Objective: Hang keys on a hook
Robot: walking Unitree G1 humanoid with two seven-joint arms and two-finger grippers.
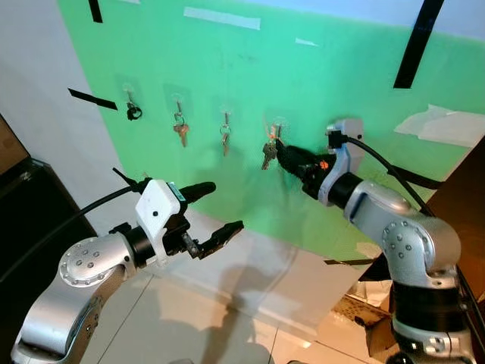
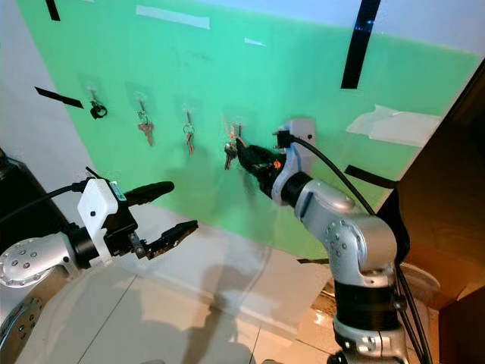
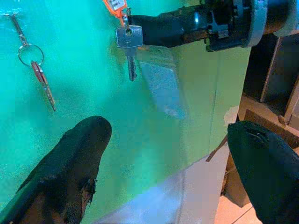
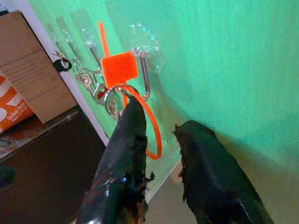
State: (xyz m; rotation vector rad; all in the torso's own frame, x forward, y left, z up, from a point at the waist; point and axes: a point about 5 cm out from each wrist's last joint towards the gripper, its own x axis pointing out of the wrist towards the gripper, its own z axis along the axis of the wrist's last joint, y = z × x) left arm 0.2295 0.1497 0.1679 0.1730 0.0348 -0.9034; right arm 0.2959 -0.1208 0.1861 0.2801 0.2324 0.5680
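Note:
A key bunch (image 1: 268, 154) with an orange tag (image 4: 119, 69) and an orange loop hangs at the rightmost clear hook (image 4: 145, 79) on the green board (image 1: 341, 91). Its metal ring lies at the hook's lower bend, against one fingertip of my right gripper (image 4: 159, 123). That gripper reaches straight at the board, its two black fingers a little apart with only the orange loop passing between them. The silver key (image 3: 129, 37) dangles just below the fingertips. My left gripper (image 1: 227, 205) floats open and empty, lower and to the left, away from the wall.
Three more hooks to the left carry a black ring (image 1: 133, 112), a key set (image 1: 180, 130) and another key set (image 1: 225, 136). Black tape strips cross the board. A dark cabinet (image 1: 23, 220) stands on the left, and a cardboard box (image 1: 364, 315) sits on the floor to the right.

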